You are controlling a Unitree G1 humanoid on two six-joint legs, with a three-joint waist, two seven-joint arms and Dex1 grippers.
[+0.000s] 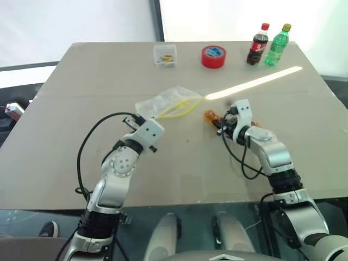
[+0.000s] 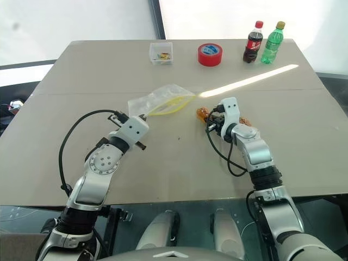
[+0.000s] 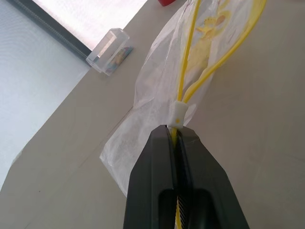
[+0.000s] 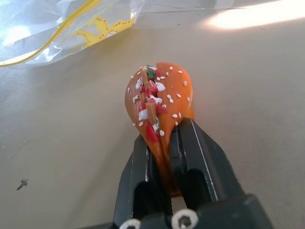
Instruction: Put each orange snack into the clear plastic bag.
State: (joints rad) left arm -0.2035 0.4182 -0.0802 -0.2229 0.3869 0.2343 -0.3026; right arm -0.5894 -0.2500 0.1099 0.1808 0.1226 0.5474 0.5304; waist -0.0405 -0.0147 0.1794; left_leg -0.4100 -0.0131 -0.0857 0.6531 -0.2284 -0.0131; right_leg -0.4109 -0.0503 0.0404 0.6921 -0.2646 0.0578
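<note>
One orange snack (image 4: 157, 109) sits pinched between your right gripper (image 1: 222, 124)'s closed-in fingers, just right of the clear plastic bag (image 1: 166, 102)'s yellow-rimmed mouth. Your left gripper (image 3: 177, 143), clamped tight on the zip strip's near end, holds the bag leftward of the snack, so your right arm is nearer.

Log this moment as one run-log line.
left gripper: jaws shut on clear plastic bag seal strip | right gripper: jaws shut on orange snack | second orange snack: on table, behind right gripper
</note>
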